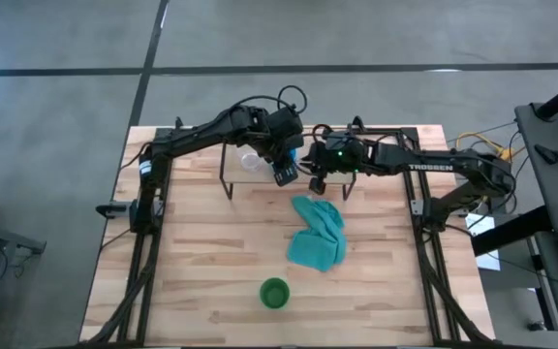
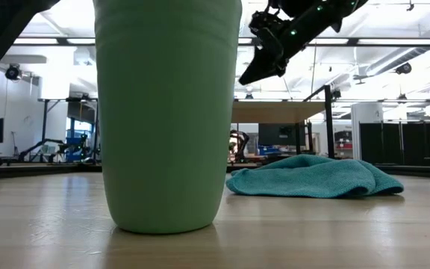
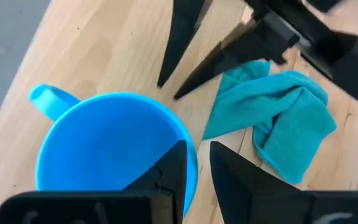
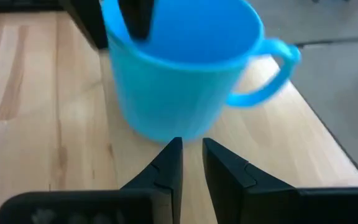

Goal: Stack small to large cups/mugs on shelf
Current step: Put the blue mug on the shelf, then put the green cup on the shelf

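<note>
The bright blue mug (image 3: 104, 149) with its handle (image 4: 272, 68) is at my left gripper (image 3: 197, 168), over the shelf (image 1: 240, 179) at the table's far side. My right gripper (image 4: 192, 155) is just to the mug's right, fingers a narrow gap apart, touching nothing. The small clear glass cup (image 1: 249, 160) stands on the shelf board beside my left wrist. The larger green cup (image 1: 274, 293) stands upright on its base near the table's near edge and fills the low view (image 2: 166, 112). My left gripper is open around the blue mug's rim (image 3: 192, 158), on the side opposite the handle. One finger (image 3: 169, 171) is inside the mug and the other (image 3: 241, 183) outside, coming from above. The mug is upright; whether its base rests on the wood I cannot tell.
A crumpled teal cloth (image 1: 318, 233) lies on the table between the shelf and the green cup. The shelf's thin black legs (image 1: 229, 184) stand at the board's corners. Bare wood (image 1: 182, 252) stretches to the left and right of the cloth.
</note>
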You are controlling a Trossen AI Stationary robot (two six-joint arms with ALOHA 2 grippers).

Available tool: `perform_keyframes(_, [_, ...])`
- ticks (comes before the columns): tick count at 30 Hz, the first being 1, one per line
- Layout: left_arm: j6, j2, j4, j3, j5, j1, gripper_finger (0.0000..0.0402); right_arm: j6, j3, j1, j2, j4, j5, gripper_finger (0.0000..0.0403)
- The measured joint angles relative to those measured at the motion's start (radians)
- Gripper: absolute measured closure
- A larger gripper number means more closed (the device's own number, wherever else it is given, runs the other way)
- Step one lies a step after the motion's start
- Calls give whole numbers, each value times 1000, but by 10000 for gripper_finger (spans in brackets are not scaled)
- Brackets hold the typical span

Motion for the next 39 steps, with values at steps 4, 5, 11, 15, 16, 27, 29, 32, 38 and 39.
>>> perform_keyframes(4, [-1, -32, -1, 0, 0, 0, 345, 6, 0, 1, -55, -109, -1, 346])
perform_keyframes(5, [-1, -42, -2, 0, 1, -2, 345, 6, 0, 2, -75, -136, -3, 346])
perform_keyframes(11, [-52, -112, -28, -2, 16, -30, 345, 78, 17, 7, -207, -247, -90, 346])
perform_keyframes(15, [-50, -157, -45, -5, 19, -53, 345, 62, 21, 14, -298, -250, -270, 346])
perform_keyframes(16, [-44, -170, -45, -7, 19, -57, 345, 33, 21, 20, -315, -253, -306, 346])
perform_keyframes(27, [26, -266, -70, -22, 19, -74, 345, -116, 32, 152, -383, -256, -344, 346])
perform_keyframes(29, [30, -280, -92, -23, 19, -74, 345, -94, 32, 177, -375, -241, -346, 346])
perform_keyframes(32, [34, -305, -134, -23, 10, -74, 345, -39, 32, 206, -349, -217, -355, 346])
perform_keyframes(38, [32, -364, -182, -23, -26, -74, 345, 128, 33, 263, -267, -78, -403, 346])
perform_keyframes(39, [33, -374, -182, -24, -27, -74, 345, 132, 38, 273, -248, -56, -403, 344])
